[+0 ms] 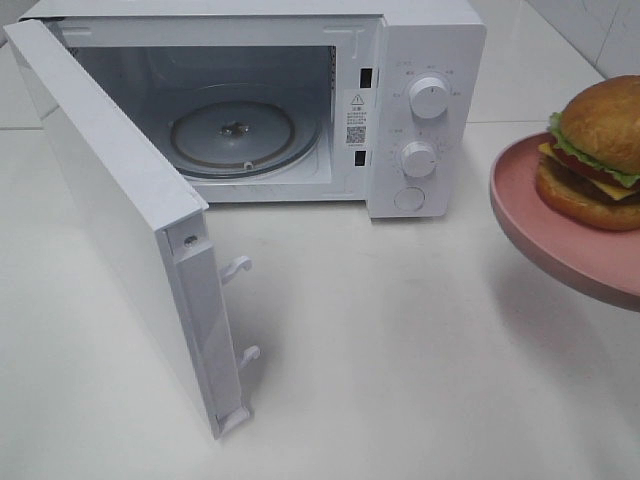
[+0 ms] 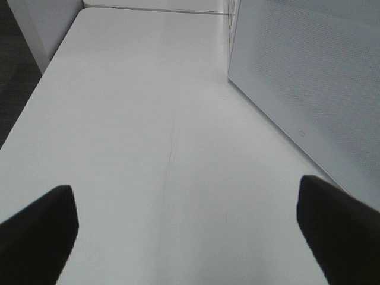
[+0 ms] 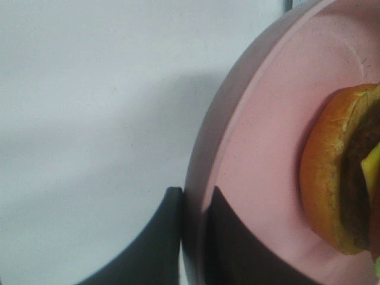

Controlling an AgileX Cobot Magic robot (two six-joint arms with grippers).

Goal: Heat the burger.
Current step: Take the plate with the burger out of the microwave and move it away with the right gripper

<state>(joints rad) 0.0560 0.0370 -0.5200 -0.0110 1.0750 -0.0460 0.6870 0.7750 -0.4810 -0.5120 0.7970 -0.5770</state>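
The burger [image 1: 598,150], golden bun over lettuce, tomato, cheese and patty, sits on a round pink plate [image 1: 540,215] that hangs in the air at the right edge, to the right of the microwave [image 1: 425,50]. In the right wrist view my right gripper [image 3: 193,199] is shut on the plate's rim [image 3: 208,148], one dark finger [image 3: 157,237] outside it and one inside, with the burger [image 3: 326,178] beside them. My left gripper [image 2: 187,202] is open and holds nothing, low over the white table [image 2: 148,119]. Neither gripper shows in the high view.
The microwave's door [image 1: 110,210] stands swung wide open to the left, its latch hooks [image 1: 240,268] pointing right. Inside lies a glass turntable [image 1: 232,135]. Two knobs [image 1: 428,97] and a button are on the right panel. A white perforated panel [image 2: 309,77] stands beside my left gripper.
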